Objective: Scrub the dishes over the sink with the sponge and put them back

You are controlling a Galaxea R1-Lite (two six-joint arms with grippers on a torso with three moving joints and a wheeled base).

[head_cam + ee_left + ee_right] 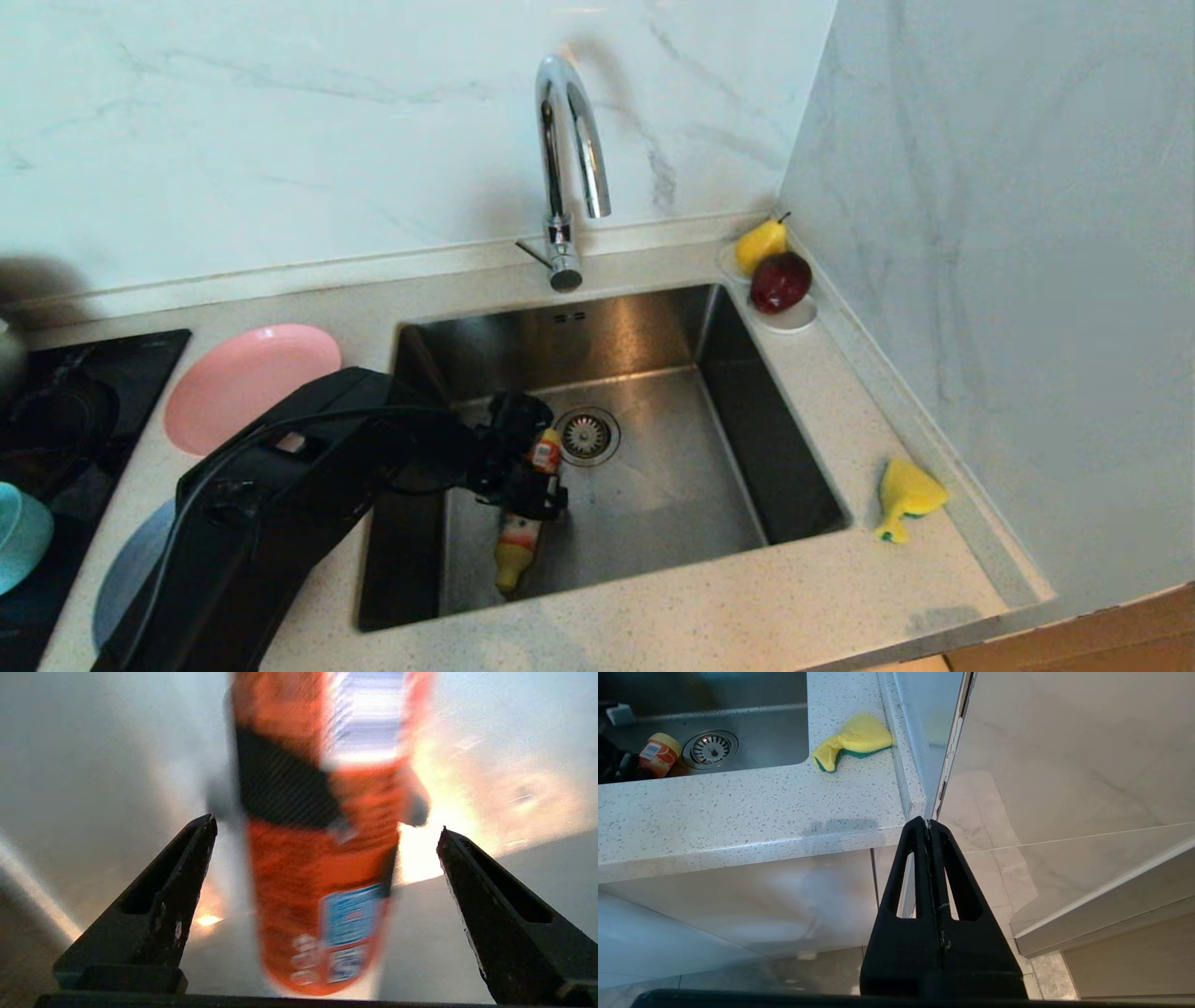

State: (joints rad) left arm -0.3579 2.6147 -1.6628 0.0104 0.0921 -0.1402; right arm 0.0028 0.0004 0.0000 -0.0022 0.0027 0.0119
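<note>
Black and bulky at the lower left of the head view, the left arm reaches into the square stainless steel sink [653,485], its left gripper [523,467] spread wide around a lying orange plastic bottle [523,532] with a yellow cap; neither finger touches it. Its blue-and-white labels are too blurred to read. At lower right the yellow sponge [906,495] with a green layer sits on the speckled counter [747,607]. A round pink plate [245,378], a light-blue plate [131,569] and a teal bowl [19,537] lie at left. The right gripper [930,826], pressed together, hangs below the counter edge.
</note>
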